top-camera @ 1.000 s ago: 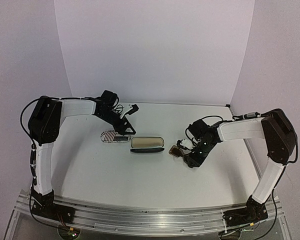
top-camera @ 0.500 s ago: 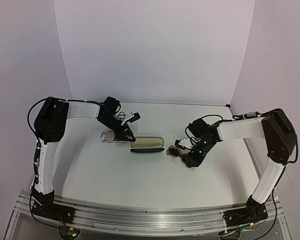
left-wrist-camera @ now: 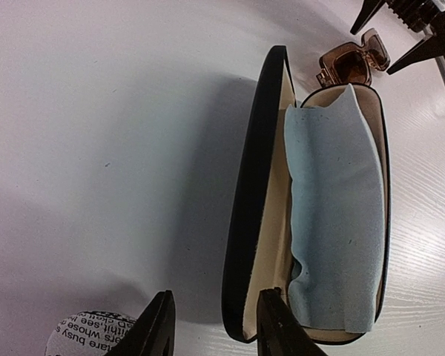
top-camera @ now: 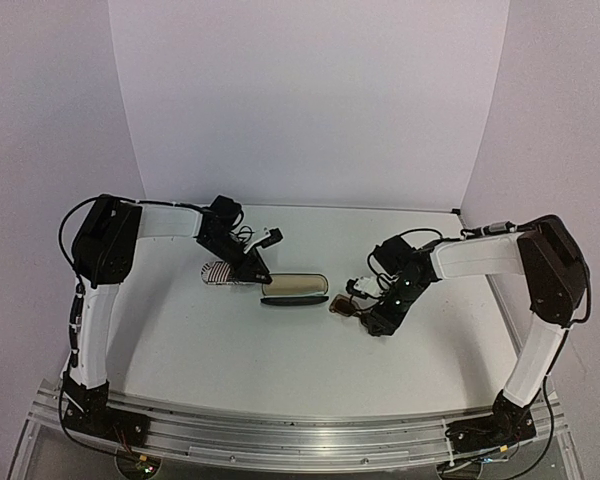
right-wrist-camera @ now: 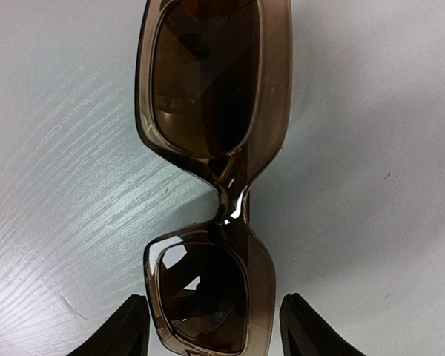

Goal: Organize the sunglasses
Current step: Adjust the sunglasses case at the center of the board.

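**Brown sunglasses** (right-wrist-camera: 221, 194): chunky frame, brownish lenses, lying on the bench (top-camera: 280, 360) just right of the black case, apart from it.
**Black case** (left-wrist-camera: 246, 185): oval, open at bench centre, cream lining showing.
**Light-blue cloth** (left-wrist-camera: 334, 215): rumpled, lying inside the black case.
**Striped case** (top-camera: 220, 272): white with dark stripes, just left of the black case.
**Left gripper** (left-wrist-camera: 213, 330): jaws spread, low over the black case's left end. One finger is over the lining and the other over bare bench beside the striped case.
**Right gripper** (right-wrist-camera: 216, 330): jaws spread, flanking one lens of the brown sunglasses with a slim gap on each side.
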You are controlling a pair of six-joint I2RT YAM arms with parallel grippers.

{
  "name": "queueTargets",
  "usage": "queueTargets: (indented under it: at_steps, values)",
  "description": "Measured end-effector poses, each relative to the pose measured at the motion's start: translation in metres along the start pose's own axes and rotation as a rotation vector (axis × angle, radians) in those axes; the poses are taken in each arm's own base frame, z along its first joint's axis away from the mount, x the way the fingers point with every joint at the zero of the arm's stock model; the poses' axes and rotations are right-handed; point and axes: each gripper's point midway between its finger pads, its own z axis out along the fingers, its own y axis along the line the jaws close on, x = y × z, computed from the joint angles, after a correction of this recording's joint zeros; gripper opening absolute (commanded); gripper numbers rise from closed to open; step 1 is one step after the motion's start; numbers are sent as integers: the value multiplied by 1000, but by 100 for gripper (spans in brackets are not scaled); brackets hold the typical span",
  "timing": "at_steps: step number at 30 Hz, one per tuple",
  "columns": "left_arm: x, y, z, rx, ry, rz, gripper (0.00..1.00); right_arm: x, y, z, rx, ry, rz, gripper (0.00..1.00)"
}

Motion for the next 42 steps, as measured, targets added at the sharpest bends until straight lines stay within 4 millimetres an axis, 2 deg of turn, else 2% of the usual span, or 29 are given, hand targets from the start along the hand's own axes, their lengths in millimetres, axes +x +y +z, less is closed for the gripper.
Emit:
queueTargets:
  at_steps: [9,14,25,31,35,42]
  values:
    - [3,-2,5,12,4,16,18,-4,-3,0,13,-14,-5,72]
    - [2,-4,6,22,0,16,10,-9,-4,0,30,-28,-15,73]
    - [0,-5,7,27,-7,24,0,-11,-8,0,78,-24,-32,65]
    - [0,-7,8,23,-15,35,0,-11,-9,0,85,-22,-33,59]
    - [3,-18,5,-6,-23,69,0,-11,-8,0,82,-23,-35,54]
    - [2,-55,-11,-147,-91,226,0,-12,-8,0,80,-26,-50,50]
